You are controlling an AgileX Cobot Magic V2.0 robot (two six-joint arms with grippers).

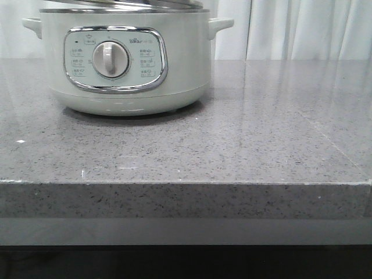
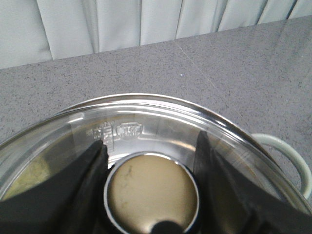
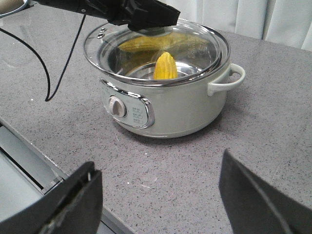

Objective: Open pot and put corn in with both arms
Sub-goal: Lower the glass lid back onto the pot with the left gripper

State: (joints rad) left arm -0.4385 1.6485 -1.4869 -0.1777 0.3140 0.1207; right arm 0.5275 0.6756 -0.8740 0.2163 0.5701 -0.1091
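The pale grey-green pot (image 1: 128, 64) stands at the back left of the grey table, dial facing front. In the right wrist view the pot (image 3: 170, 107) has its glass lid (image 3: 204, 48) held tilted over the rim. The yellow corn (image 3: 165, 66) stands upright inside, seen through the glass. My left gripper (image 3: 146, 17) sits on top of the lid. In the left wrist view my left gripper (image 2: 151, 144) has its fingers (image 2: 95, 165) pressed against both sides of the round lid knob (image 2: 152, 195). My right gripper (image 3: 158, 163) is open and empty, over the table in front of the pot.
A black cable (image 3: 48, 73) hangs from the left arm in a loop in the air beside the pot. The table's front edge (image 3: 29, 146) runs below the right gripper. One pot handle (image 2: 287, 156) juts past the lid. White curtains hang behind the table.
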